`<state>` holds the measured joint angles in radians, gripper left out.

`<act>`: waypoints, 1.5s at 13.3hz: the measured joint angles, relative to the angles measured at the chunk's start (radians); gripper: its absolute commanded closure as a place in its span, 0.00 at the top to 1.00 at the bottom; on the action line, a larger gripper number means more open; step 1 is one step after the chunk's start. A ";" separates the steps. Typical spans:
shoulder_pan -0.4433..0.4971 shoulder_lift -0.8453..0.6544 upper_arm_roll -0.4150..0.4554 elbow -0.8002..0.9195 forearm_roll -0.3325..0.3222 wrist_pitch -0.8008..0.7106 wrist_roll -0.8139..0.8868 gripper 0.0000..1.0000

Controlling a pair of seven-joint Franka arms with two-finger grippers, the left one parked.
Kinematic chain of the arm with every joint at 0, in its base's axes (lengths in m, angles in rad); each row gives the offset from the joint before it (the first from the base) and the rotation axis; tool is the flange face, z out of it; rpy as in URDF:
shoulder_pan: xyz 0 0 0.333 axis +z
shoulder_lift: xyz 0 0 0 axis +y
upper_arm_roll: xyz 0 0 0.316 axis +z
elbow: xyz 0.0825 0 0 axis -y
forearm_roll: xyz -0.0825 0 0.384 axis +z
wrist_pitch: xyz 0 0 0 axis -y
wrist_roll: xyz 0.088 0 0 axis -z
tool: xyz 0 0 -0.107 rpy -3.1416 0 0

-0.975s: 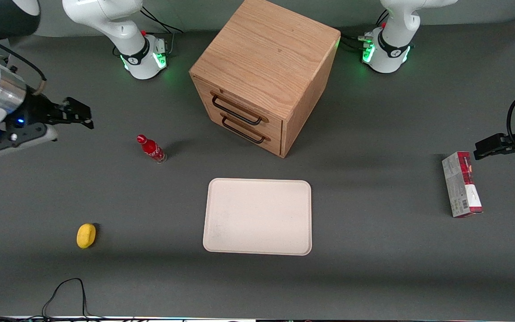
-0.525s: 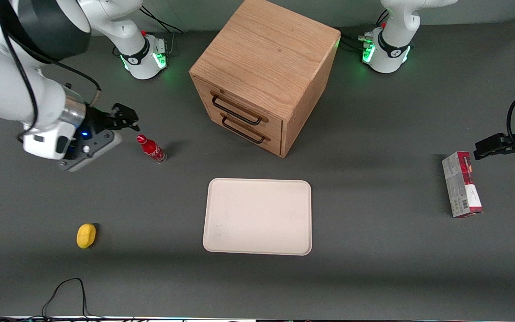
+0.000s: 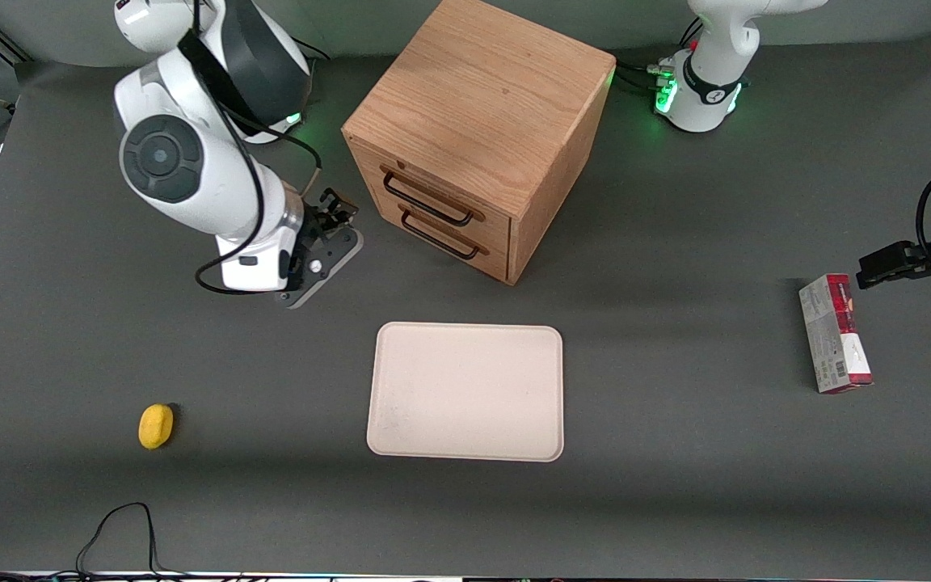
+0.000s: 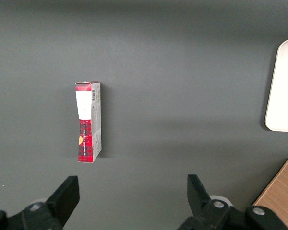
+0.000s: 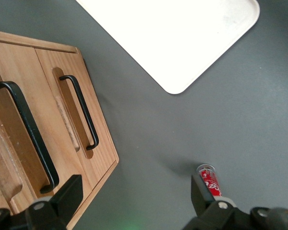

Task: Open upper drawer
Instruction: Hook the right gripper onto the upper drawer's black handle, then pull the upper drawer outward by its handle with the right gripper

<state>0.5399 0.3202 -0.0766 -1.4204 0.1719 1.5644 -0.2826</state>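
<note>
The wooden cabinet stands at the back middle of the table. Its upper drawer is shut, with a thin black handle across its front. The lower drawer below it is also shut. My right gripper is open and empty, high over the table in front of the drawers and apart from both handles. The right wrist view shows the upper handle, the lower handle and my open gripper.
A white tray lies nearer the front camera than the cabinet. A small red bottle stands close by my gripper; the arm covers it in the front view. A yellow lemon lies toward the working arm's end. A red-and-white box lies toward the parked arm's end.
My right arm has swung in from the working arm's end of the table toward the cabinet. The gripper now sits close in front of the drawers, and the arm covers the bottle.
</note>
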 measured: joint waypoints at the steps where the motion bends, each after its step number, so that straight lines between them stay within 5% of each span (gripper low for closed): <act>1: 0.010 0.010 0.000 0.000 0.000 0.000 -0.021 1.00; 10: 0.145 0.092 0.003 -0.003 0.009 -0.012 -0.051 1.00; 20: 0.159 0.147 0.002 -0.017 0.139 -0.014 -0.105 1.00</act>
<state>0.6988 0.4670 -0.0741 -1.4377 0.3111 1.5502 -0.3879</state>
